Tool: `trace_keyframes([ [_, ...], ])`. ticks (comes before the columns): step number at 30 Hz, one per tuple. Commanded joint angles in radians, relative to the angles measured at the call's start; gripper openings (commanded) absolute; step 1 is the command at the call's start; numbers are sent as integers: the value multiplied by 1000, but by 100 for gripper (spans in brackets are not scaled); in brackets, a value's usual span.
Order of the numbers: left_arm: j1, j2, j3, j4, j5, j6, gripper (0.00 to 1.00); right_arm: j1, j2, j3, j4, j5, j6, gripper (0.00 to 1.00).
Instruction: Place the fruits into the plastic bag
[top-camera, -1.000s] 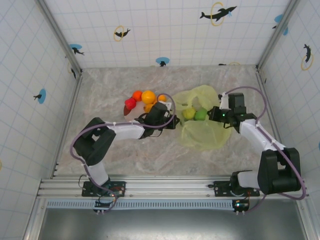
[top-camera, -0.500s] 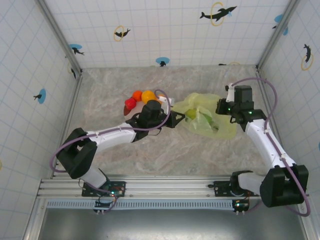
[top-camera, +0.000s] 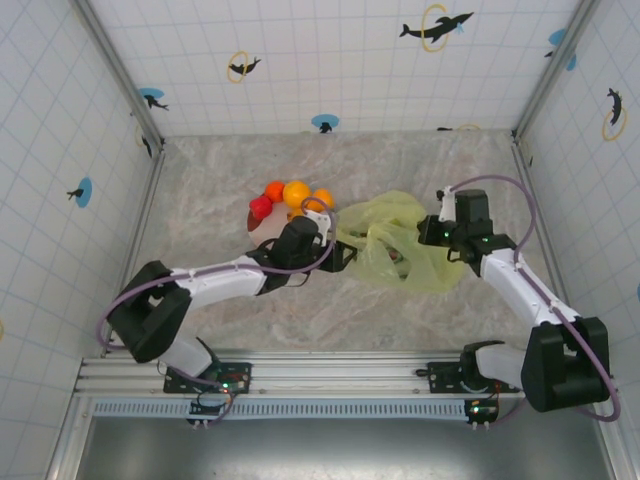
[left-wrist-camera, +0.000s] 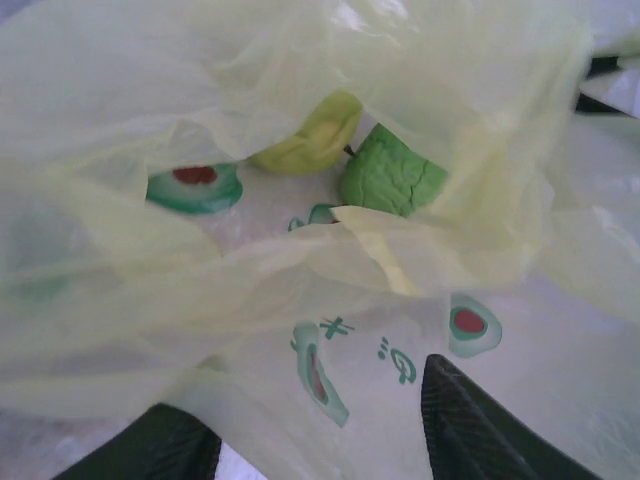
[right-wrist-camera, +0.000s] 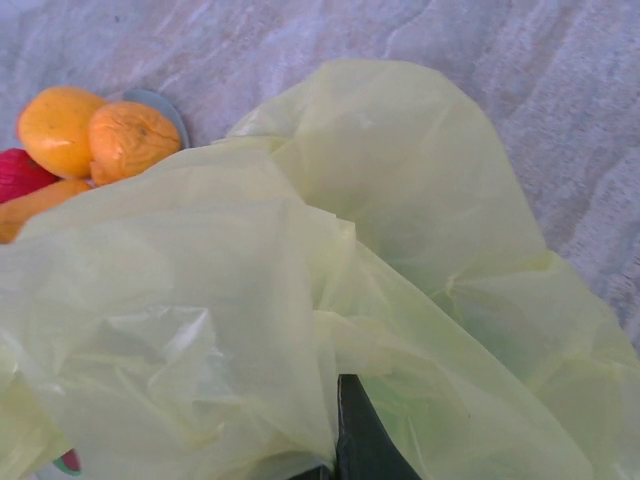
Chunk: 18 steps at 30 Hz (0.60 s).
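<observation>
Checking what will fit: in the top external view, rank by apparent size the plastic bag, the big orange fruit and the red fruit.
1. plastic bag, by far the largest
2. big orange fruit
3. red fruit, only a little smaller

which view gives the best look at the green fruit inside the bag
The left wrist view: the green fruit lies in plain sight through the bag's mouth, beside a yellow-green fruit. In the top external view the bag's folds cover it, and the right wrist view faces the bag's outer plastic.

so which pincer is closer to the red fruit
Left. The left pincer is beside the bag, a short way from the red fruit; the right pincer holds the bag's far side.
</observation>
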Motion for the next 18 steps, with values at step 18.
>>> trace_keyframes([
  [18, 296, -68, 67, -255, -253, 67, 98, 17, 57, 23, 145, -47, 14, 0],
])
